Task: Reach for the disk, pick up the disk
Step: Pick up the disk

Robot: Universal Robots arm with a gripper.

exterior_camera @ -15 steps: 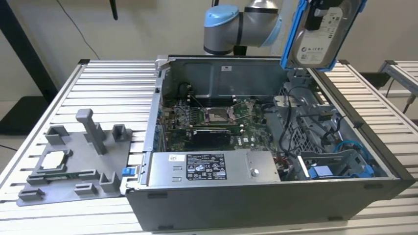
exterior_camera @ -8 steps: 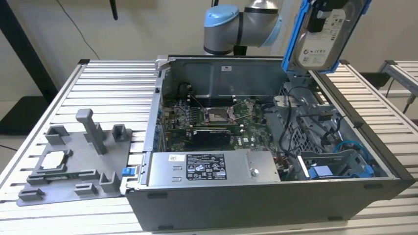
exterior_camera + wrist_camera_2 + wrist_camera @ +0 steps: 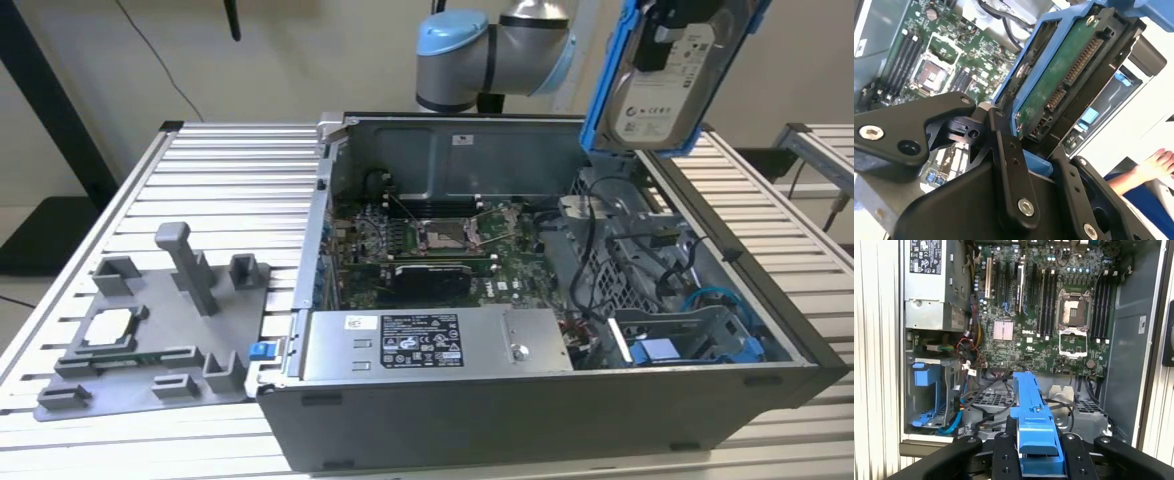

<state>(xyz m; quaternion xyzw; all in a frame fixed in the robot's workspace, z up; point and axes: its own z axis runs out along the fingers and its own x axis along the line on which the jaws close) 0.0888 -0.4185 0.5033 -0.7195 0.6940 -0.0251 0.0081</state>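
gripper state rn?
Gripper: shut on the disk, held lifted above the open computer case.

Bright even light, soft shadows

Exterior view overlooks the open case (image 3: pixel 534 300); both wrist views (closer) share its motherboard (image 3: pixel 1054 315).
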